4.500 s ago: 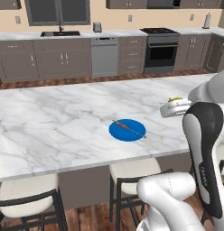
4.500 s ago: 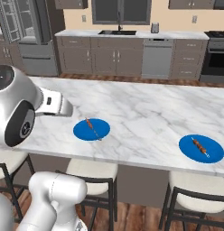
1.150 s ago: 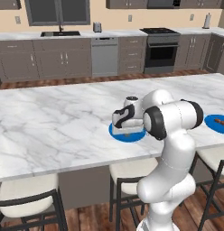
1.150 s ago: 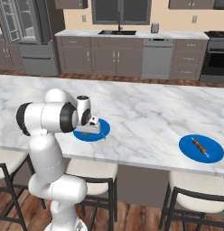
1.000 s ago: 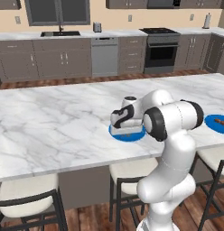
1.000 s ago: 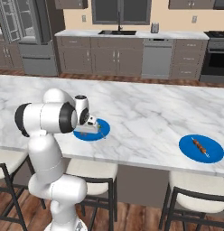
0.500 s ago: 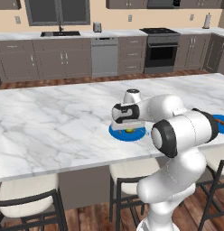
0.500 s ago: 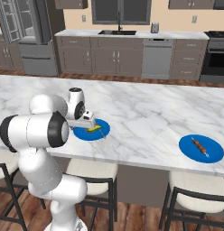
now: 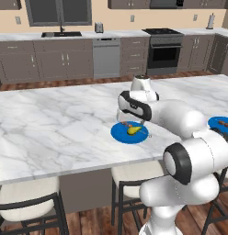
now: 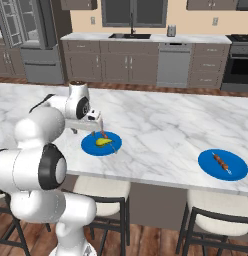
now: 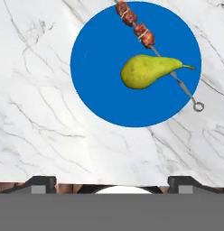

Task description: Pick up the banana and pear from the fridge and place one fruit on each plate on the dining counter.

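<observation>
Near the dining counter's [image 9: 51, 133] front edge, the pear [image 11: 147, 71] lies on its side on a blue plate [image 11: 100, 85], resting across a skewer [image 11: 190, 97] of browned meat. The gripper [image 10: 97, 121] hovers just above that plate, jaws spread wide and empty. A second blue plate [image 10: 222, 164] sits well apart along the same edge. The fridge [image 10: 26, 30] stands at the far wall.

The gripper [image 11: 112, 182], low on the plate [image 9: 120, 133] a second ago, now stands open above it, the pear [image 11: 143, 71] released there.
</observation>
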{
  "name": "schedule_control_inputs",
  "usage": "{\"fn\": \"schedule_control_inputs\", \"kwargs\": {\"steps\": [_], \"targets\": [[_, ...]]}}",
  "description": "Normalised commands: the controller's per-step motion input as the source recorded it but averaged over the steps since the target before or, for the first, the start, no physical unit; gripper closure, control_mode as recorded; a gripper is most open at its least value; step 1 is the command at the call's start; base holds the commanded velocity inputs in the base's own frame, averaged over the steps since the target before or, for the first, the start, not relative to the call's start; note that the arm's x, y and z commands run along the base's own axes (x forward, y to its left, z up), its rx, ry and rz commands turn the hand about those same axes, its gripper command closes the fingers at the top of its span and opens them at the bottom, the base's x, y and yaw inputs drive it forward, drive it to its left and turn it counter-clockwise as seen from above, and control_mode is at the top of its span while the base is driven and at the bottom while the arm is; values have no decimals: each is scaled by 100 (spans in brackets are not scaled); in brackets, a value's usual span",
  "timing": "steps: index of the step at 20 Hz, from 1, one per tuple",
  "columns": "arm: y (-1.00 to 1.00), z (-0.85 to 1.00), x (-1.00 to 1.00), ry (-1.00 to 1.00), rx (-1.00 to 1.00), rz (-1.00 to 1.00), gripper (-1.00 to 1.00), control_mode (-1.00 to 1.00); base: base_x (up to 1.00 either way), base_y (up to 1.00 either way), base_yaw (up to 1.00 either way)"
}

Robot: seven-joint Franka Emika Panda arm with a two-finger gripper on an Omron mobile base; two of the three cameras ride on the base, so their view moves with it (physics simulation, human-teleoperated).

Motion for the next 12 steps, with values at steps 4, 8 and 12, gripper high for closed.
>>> {"fn": "schedule_control_inputs", "kwargs": {"steps": [4,8,12], "targets": [[-15,54,-100,-18,0,0,-100,-100,0,0,0],[-21,63,-100,-20,0,0,-100,-100,0,0,0],[-19,76,-100,-20,0,0,-100,-100,0,0,0]]}}
